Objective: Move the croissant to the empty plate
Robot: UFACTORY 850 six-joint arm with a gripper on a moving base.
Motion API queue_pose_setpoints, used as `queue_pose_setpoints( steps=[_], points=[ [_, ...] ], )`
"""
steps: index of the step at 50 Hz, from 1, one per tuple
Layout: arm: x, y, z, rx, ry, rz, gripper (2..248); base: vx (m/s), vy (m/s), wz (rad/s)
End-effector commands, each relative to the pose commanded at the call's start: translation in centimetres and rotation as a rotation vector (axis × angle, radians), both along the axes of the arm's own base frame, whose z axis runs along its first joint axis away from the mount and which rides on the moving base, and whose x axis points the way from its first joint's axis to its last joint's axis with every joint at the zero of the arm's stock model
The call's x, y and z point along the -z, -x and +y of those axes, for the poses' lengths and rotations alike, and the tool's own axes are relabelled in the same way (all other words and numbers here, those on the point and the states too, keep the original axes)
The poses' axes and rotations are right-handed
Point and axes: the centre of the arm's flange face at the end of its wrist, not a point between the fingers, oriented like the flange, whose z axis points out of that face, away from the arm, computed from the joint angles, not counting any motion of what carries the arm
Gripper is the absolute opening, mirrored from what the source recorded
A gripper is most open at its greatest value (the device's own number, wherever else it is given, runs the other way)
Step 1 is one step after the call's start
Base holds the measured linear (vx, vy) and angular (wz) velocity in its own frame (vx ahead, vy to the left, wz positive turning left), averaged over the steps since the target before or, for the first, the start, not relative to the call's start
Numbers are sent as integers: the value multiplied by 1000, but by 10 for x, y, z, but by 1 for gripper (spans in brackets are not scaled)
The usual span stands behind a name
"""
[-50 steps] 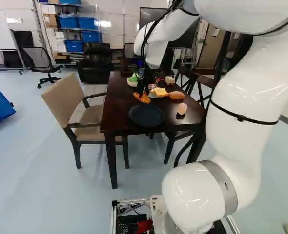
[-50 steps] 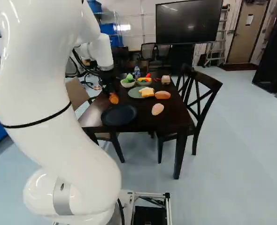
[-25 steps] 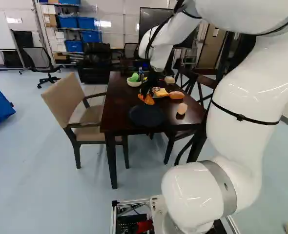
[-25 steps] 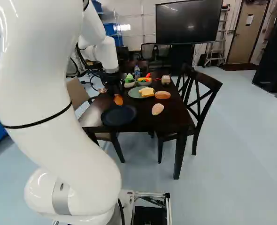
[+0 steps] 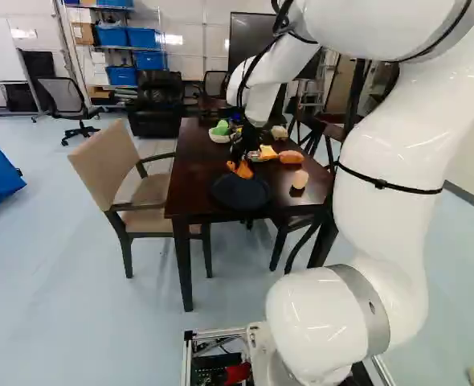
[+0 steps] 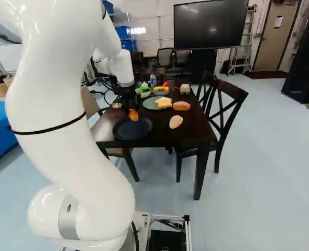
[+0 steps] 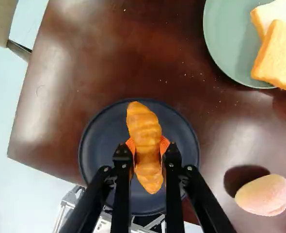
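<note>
Gripper (image 6: 130, 107) pinching croissant (image 7: 145, 141) between orange pads (image 7: 130, 145), over dark plate (image 7: 102, 133) (gap beneath, if any, hard to judge). Bread slices (image 7: 281, 58) on green plate (image 7: 225, 39); pale roll (image 7: 264, 195) near dark plate.

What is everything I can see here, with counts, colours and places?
croissant: one, orange-brown, gripped over the dark plate
plates: two, dark and green, on the table
bread slices: at least two, pale, on the green plate
roll: one, orange, beside the green plate
pinkish lump: one, on the table
bowls: two, pale and greyish, beyond the green plate
bottle: one, clear, by the bowls
table: one, dark brown, centre
armchair: one, beige, beside the table
screen: one, black, background
bins: several, blue, shelved
arm: one, white, foreground
tool: one, black, around the croissant
</note>
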Motion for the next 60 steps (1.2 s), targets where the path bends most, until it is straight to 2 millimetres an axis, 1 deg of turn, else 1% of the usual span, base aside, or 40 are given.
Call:
queue_pose_setpoints(
  steps=[7,19,20,24,25,29,30,35,36,40,41,45,46,60],
  points=[
    [10,4,0,-1,2,22,72,0,0,0],
    [10,4,0,-1,2,22,72,0,0,0],
    [10,4,0,-1,2,22,92,0,0,0],
    [10,4,0,-1,2,22,92,0,0,0],
    [10,4,0,-1,2,22,124,0,0,0],
    [10,4,0,-1,2,22,124,0,0,0],
    [10,4,0,-1,2,22,159,0,0,0],
    [10,4,0,-1,2,22,159,0,0,0],
    [10,4,0,-1,2,22,194,0,0,0],
    [10,4,0,-1,2,22,194,0,0,0],
    [10,4,0,-1,2,22,229,0,0,0],
    [10,4,0,-1,2,22,229,0,0,0],
    [10,4,0,-1,2,22,247,0,0,0],
    [10,4,0,-1,2,22,247,0,0,0]
  ],
)
